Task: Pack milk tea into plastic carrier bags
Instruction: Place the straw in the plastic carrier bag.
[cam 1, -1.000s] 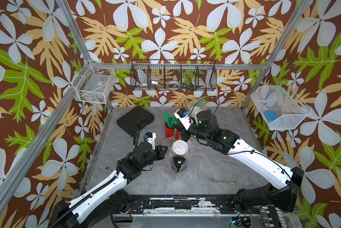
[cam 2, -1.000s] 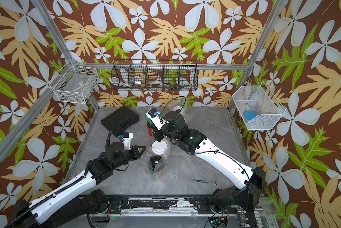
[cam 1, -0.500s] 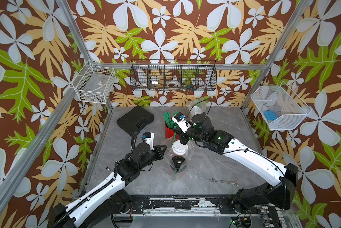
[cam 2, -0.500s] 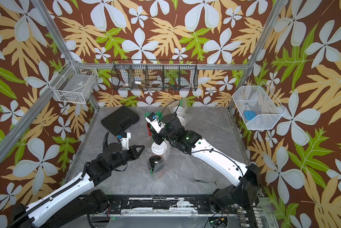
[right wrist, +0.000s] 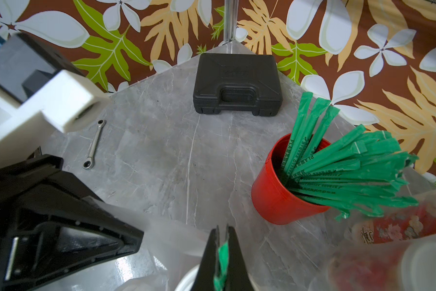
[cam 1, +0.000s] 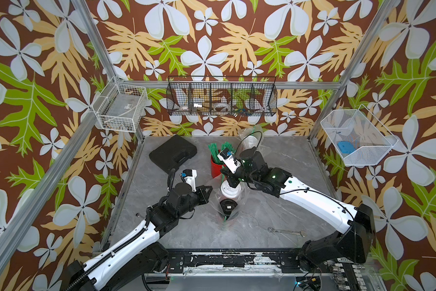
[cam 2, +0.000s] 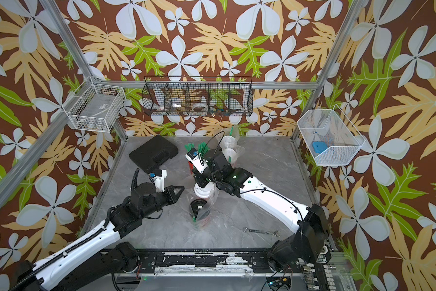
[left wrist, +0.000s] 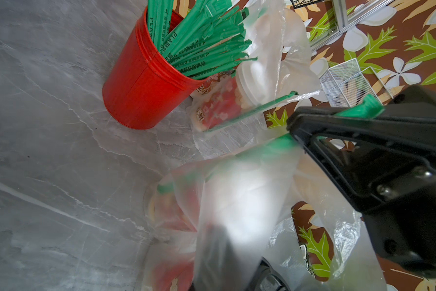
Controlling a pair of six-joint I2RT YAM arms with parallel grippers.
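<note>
Milk tea bench: edges, free room? (M.)

Grey marble table, floral panels on 3 sides, arm rail along the front. Right half open, just a wrench near front-right. Black tool case takes the back-left corner. L arm lies across front-left. (R.)

Containers? (M.)

Near carrier bag mid-table, clear crinkly film, holds 2 cups + a bagged straw low at its front. Far carrier bag at the back edge, behind the straw pot. It holds a red printed cup w/ white lid + a straw; any 2nd cup not clear. Pot is red, full of green wrapped straws, just behind the near bag. On the walls: white wire basket L, black wire rack back, white mesh bin R w/ a blue item. (R.)

Cups' look? (M.)

White-lid cup upright, dome lid. Black-lid cup just in front; touching or not, can't tell. Red sides show thru the film in L wrist view, blurred. (R.)

Pincers? (M.)

Right gripper right over the white-lid cup, jaws closed on a green straw. Left gripper jaws closed, tip at the near bag's left rim, film pinched there per R wrist view. (R.)
</note>
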